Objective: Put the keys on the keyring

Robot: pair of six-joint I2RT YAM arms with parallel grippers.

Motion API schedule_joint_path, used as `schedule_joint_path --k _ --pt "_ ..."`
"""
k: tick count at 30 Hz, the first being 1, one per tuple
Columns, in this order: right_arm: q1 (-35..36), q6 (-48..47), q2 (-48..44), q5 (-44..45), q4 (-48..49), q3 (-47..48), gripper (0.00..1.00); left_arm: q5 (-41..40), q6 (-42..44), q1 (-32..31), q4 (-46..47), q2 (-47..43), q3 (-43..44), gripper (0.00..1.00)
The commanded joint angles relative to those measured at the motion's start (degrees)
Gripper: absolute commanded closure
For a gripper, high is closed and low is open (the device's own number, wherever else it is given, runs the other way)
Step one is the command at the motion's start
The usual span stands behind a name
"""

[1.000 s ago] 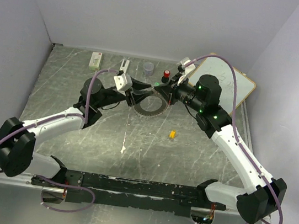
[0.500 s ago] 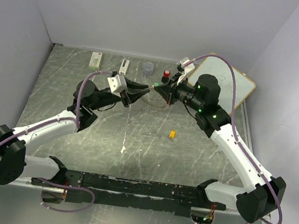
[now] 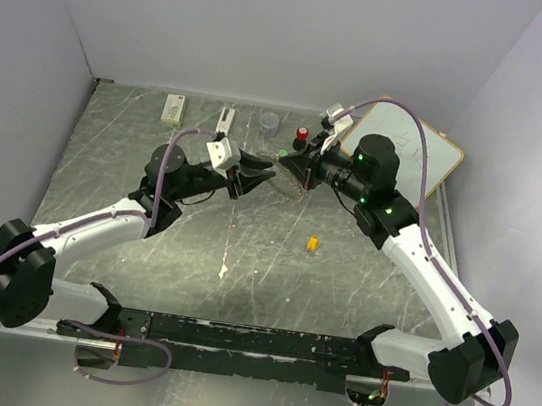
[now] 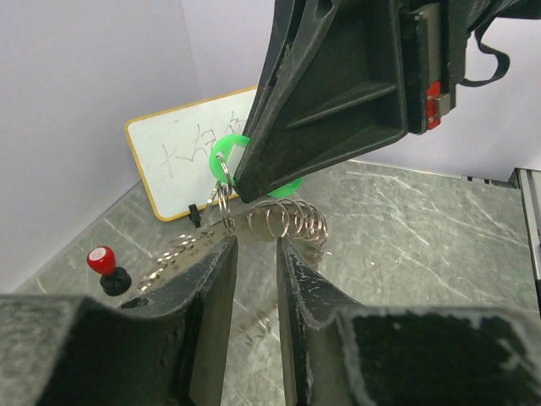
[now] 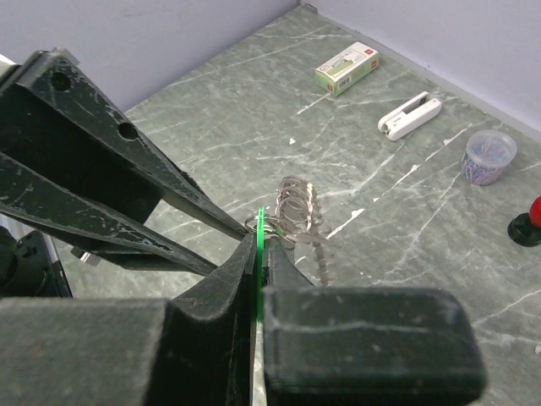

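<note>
In the upper centre of the top view, the two arms meet tip to tip above the tabletop (image 3: 145,236). The right gripper (image 4: 243,179) is clamped on the green key (image 4: 221,156). The keyring (image 4: 287,222), with its silvery loops, sits right at that key, just beyond the left gripper (image 4: 256,247). That gripper's jaws stand narrowly apart, and I cannot tell whether they pinch the ring. The yellow key (image 3: 313,241) lies alone, right of centre.
</note>
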Motion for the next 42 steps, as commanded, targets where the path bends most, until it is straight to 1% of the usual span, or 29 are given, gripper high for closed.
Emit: schedule_joint_path --k 1,7,15,34,39,40,42 --pt "-0.04 0.27 0.08 -0.86 2.93 2.17 1.00 -0.40 0.90 -0.48 -0.54 1.69 2.76 0.64" --pt "-0.05 0.21 0.01 -1.14 2.79 1.86 1.00 -1.01 0.38 -0.46 0.96 3.38 3.41 0.62" --pt "-0.05 0.03 -0.02 -1.52 2.49 1.62 1.00 -2.42 -0.06 -0.46 2.67 2.67 2.81 0.61" --pt "0.17 0.03 0.16 -2.32 2.40 1.05 1.00 -1.14 -0.35 -0.46 4.04 3.65 4.51 0.62" --pt "0.24 -0.01 0.16 -2.32 2.40 0.75 1.00 -0.76 -0.50 -0.55 4.40 4.22 5.09 0.68" --pt "0.26 0.09 0.16 -2.32 2.47 0.71 1.00 -0.74 -0.57 -0.58 4.50 4.38 5.17 0.72" --pt "0.30 0.04 0.03 -2.20 2.40 0.62 1.00 -0.50 -0.59 -0.54 4.42 4.54 5.48 0.85"
